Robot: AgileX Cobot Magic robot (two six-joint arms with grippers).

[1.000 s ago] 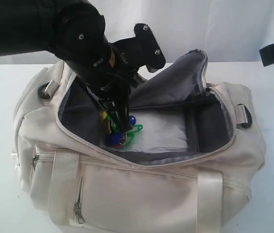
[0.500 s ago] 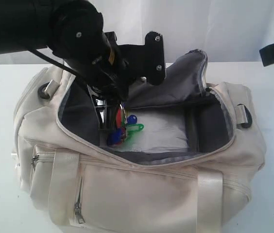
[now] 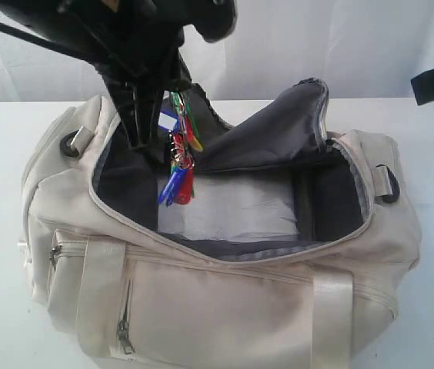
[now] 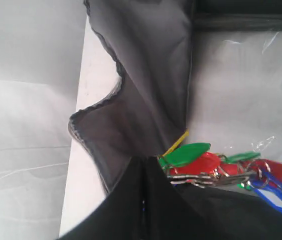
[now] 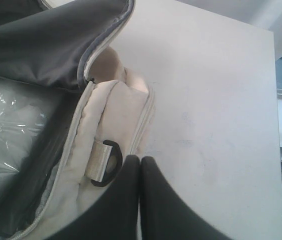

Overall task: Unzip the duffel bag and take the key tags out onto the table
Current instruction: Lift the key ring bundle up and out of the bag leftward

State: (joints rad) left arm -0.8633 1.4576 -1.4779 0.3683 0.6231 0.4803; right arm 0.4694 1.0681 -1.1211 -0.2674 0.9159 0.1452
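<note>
On the left, the left gripper (image 4: 145,175) is seen closed on the key tags (image 3: 178,165). Its two fingers are pressed together at the metal rings, and the red, green, blue and yellow tags are hung below it in a loose string. The bunch is held above the mouth of the duffel bag (image 3: 225,307), near the left end of the opening. The lowest tags are still seen against the dark lining rather than clear of the rim.

The zip is already undone. The grey flap (image 3: 271,134) is folded back and a clear plastic sheet (image 3: 232,211) is left bare on the bag's floor. The step in hand is therefore judged to be the carry-out – the tags are raised but not yet brought over the table (image 3: 1,154).

Next, a little more height is called for, then a sideways move past the rim to open table, so that the dangling tags are not snagged on the zip edge or flap.

On the right, the right gripper (image 5: 140,172) is seen closed on nothing – it is parked over the bag's end, beside a black strap ring (image 5: 118,151).
</note>
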